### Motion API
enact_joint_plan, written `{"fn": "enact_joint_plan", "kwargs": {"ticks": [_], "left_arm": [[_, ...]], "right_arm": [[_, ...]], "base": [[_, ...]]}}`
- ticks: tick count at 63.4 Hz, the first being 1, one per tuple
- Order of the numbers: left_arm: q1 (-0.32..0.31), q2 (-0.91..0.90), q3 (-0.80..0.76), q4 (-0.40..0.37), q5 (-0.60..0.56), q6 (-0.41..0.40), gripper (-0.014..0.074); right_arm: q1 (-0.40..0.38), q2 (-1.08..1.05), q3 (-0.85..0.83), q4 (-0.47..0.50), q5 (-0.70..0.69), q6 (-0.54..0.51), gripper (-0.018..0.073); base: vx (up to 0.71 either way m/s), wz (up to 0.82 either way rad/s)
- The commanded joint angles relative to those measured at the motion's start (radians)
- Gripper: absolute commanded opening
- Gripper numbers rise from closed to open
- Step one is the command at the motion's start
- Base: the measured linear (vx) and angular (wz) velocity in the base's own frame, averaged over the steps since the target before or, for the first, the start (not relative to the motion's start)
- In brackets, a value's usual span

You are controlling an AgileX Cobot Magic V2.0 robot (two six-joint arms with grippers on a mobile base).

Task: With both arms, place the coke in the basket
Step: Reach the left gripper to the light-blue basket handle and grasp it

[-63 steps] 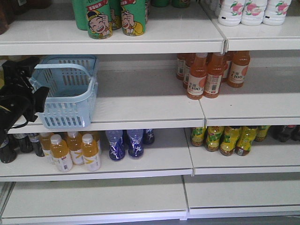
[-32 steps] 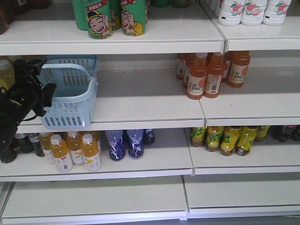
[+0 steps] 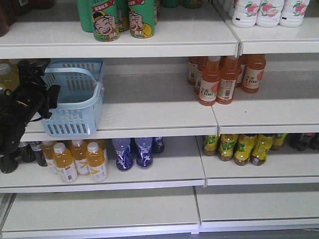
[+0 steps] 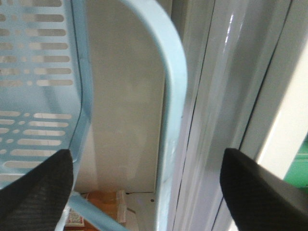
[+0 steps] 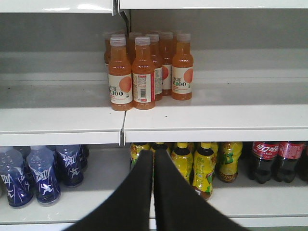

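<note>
Coke is what the robot has to move. The only cola is 2 dark bottles (image 5: 272,161) at the lower right of the right wrist view, and those are the coke.

The basket (image 3: 70,122) sits on the middle shelf (image 3: 149,119), at the left of the front view. The left hand (image 3: 47,94) is right beside it. In the left wrist view the 2 black fingers (image 4: 33,187) are spread wide. The blue handle (image 4: 173,96) runs up between them, and nothing is pinched yet.

The right hand (image 5: 153,156) is pressed together and holds nothing. It points at the shelf with the orange bottles (image 5: 144,72).

I think the step now is getting hold of the basket. Next the left hand should squeeze onto the handle. Then the right hand has to open up and pick a coke bottle.

The front view shows the whole basket, and also how wide the left fingers are. The left wrist view shows that gap too. Only the right wrist view shows the cola bottles well.
</note>
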Motion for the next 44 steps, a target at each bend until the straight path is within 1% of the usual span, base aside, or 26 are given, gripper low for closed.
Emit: {"fn": "enact_joint_plan", "kwargs": {"ticks": [1,12,17,22,28,44], "left_arm": [[-0.004,-0.033,-0.052,-0.017,-0.071,0.002,0.0593],[-0.004,-0.016,-0.079,-0.018,-0.073,0.002,0.0582],[-0.004,-0.01,-0.079,-0.029,-0.073,0.002,0.0555],[-0.004,-0.01,-0.079,-0.042,-0.073,0.002,0.0506],[-0.004,-0.01,-0.079,-0.047,-0.088,0.002,0.042],[-0.004,-0.01,-0.079,-0.043,-0.094,0.002,0.0125]], "right_arm": [[0.002,-0.018,0.015,0.0,-0.071,-0.007,-0.0005],[0.002,-0.018,0.015,0.0,-0.071,-0.007,-0.0005],[0.002,-0.018,0.015,0.0,-0.071,-0.007,-0.0005],[0.002,-0.018,0.015,0.0,-0.071,-0.007,-0.0005],[0.002,-0.018,0.015,0.0,-0.071,-0.007,-0.0005],[0.002,-0.018,0.015,0.0,-0.071,-0.007,-0.0005]], "base": [[0.0,0.0],[0.0,0.0],[0.0,0.0],[0.0,0.0],[0.0,0.0],[0.0,0.0]]}}
